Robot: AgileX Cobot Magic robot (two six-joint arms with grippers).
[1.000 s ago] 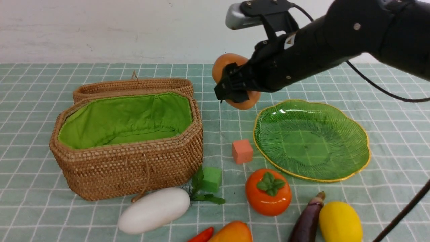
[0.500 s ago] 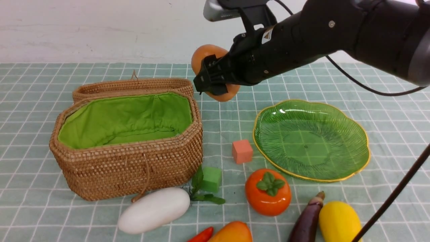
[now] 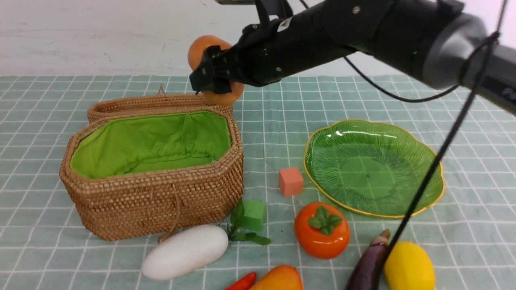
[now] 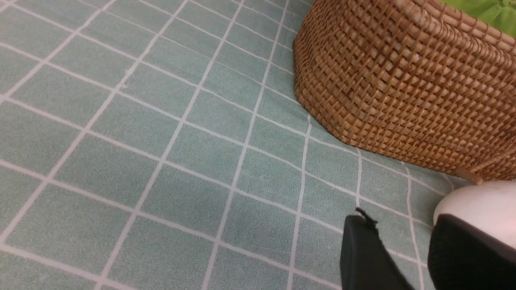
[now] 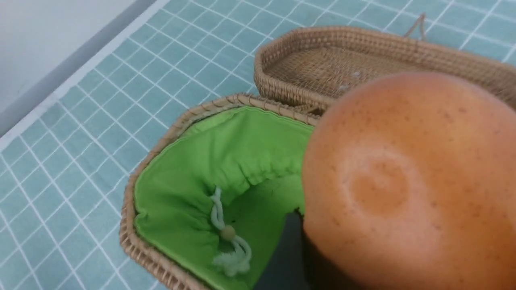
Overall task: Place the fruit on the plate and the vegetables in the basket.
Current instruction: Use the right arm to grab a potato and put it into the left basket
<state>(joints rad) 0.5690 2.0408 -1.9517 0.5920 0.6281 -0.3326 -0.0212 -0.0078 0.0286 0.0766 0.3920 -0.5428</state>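
Note:
My right gripper is wide open around the brown-orange potato and holds it in the air above the back right corner of the wicker basket. In the right wrist view the potato hangs over the basket's green lining. The green leaf plate lies bare at the right. Persimmon, lemon, mango, eggplant, red pepper and white radish lie along the front. My left gripper is open and holds nothing, low beside the radish and the basket's wall.
The basket's woven lid lies open behind it. A salmon cube and a green cube sit between basket and plate. A black cable from the right arm crosses in front of the plate.
My right arm has carried the potato left and slightly up, from beside the plate's far left edge to above the basket's back right corner. Nothing on the table has moved.

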